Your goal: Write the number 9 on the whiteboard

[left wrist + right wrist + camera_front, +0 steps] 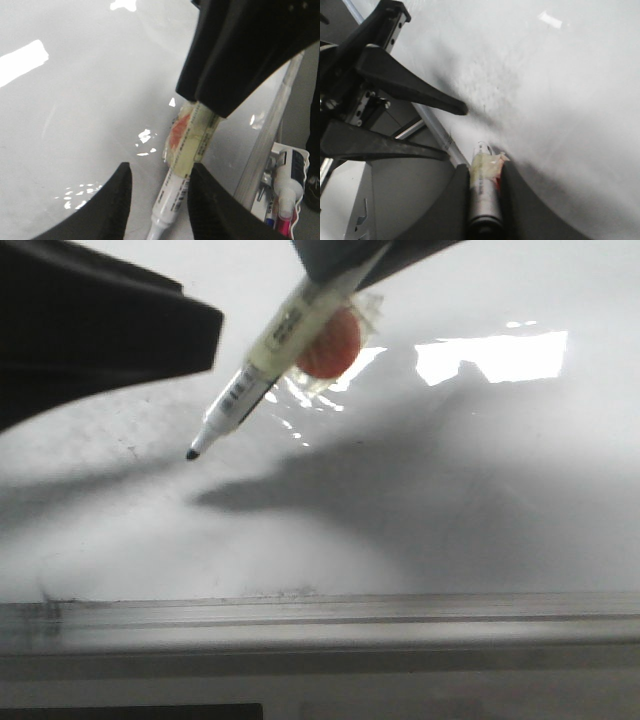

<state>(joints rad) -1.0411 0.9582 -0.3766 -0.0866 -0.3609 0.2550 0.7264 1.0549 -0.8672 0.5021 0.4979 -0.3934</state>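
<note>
The whiteboard (450, 500) fills the front view, glossy with grey smudges. No number 9 shows on it in any view. My right gripper (345, 280) reaches in from above and is shut on a white marker (265, 355) wrapped in yellowish tape with an orange patch (332, 340). The black tip (192, 453) points down-left, and its shadow lies a little apart from it on the board. In the right wrist view the gripper (482, 170) clamps the marker barrel (482, 200). My left gripper (160, 167) is open, with the marker (180, 185) beyond its fingertips.
A silver-grey edge rail (320, 615) runs along the board's near side. Bright glare (495, 355) sits at the back right. A holder with other markers (287, 195) stands beyond the rail. The left gripper (150, 330) hangs dark over the board's left part.
</note>
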